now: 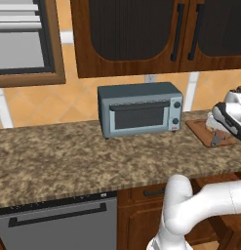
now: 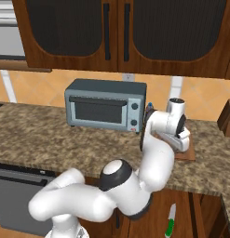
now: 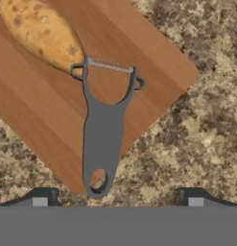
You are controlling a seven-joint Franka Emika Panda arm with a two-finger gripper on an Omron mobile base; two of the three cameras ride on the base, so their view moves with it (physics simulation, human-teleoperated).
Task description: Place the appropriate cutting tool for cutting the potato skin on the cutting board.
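the cutting tool (image 3: pixel 103 129), a small grey peeler, lies flat on the cutting board (image 3: pixel 38 115). its forked head sits beside the potato (image 3: pixel 43 33), touching or nearly so. its handle runs back toward the board's near edge, and the hanging loop reaches just over that edge onto the speckled counter (image 3: pixel 196 120). i judge it set down next to the potato so the blade is ready for peeling. my gripper (image 3: pixel 117 197) hovers above the handle end with its two fingertips (image 3: pixel 42 198) spread wide on either side, holding nothing. from the left base camera the board (image 1: pixel 200 129) lies near the counter's right end, to the right of the grey toaster oven (image 1: pixel 139 108). a green-handled utensil (image 2: pixel 171 223) shows low in the right base camera, below the counter's front edge.
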